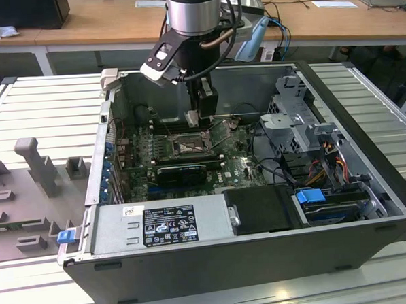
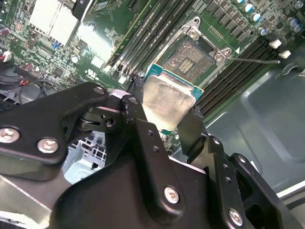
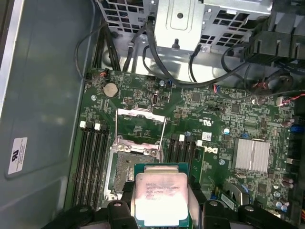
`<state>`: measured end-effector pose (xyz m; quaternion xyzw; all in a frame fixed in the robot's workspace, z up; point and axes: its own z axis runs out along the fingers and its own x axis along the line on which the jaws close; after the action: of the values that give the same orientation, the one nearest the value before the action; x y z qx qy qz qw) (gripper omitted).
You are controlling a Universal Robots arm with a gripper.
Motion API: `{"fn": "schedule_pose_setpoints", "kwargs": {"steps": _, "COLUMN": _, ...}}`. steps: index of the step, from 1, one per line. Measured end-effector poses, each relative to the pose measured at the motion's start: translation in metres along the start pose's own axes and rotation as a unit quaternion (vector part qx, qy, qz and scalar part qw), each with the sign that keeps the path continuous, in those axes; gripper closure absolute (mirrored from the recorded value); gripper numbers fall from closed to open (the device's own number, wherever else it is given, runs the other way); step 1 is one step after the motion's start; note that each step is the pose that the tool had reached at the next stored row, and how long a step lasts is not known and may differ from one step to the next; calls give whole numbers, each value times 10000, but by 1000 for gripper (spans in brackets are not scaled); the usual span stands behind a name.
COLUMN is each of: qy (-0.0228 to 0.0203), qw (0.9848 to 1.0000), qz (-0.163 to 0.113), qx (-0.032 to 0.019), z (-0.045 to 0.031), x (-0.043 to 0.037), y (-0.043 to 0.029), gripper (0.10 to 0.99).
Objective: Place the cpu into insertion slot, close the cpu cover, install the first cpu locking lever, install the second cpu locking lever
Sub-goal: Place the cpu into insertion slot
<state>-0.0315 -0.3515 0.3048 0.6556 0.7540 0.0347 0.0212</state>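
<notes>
Black fingers (image 2: 135,102) of the gripper (image 2: 164,112) were closed on the cpu (image 2: 167,99), gripping and hiding two opposite edges. Held over the insertion slot (image 2: 189,57), the chip masked its near corner. Beyond, the cpu cover (image 3: 141,113) stood flipped open.

**Colour rundown on this open PC**

The cpu (image 3: 159,198) has a pale silver-beige face with a teal-green edge. The circuit board (image 3: 200,124) is green, speckled with tiny silver bits. The insertion slot (image 3: 128,169) is dark in the middle with a silvery rim, and the cpu cover (image 3: 140,112) is silvery too. The gripper (image 2: 166,101) is matte black with shiny silver screws. One clip (image 1: 309,195) is bright blue.
</notes>
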Motion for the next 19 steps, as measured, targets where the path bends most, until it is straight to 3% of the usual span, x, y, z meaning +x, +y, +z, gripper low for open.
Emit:
{"fn": "schedule_pose_setpoints", "kwargs": {"steps": 3, "qy": -1, "qw": 10000, "qz": 12, "qx": 0, "z": 36, "x": -1, "y": -3, "gripper": 557}}
{"fn": "schedule_pose_setpoints", "kwargs": {"steps": 5, "qy": -24, "qw": 9995, "qz": 305, "qx": -4, "z": 84, "x": -1, "y": -7, "gripper": 557}}
{"fn": "schedule_pose_setpoints", "kwargs": {"steps": 7, "qy": -34, "qw": 9991, "qz": 429, "qx": -6, "z": 150, "x": 0, "y": -23, "gripper": 557}}
{"fn": "schedule_pose_setpoints", "kwargs": {"steps": 19, "qy": -39, "qw": 9988, "qz": 484, "qx": -7, "z": 177, "x": 0, "y": -30, "gripper": 557}}
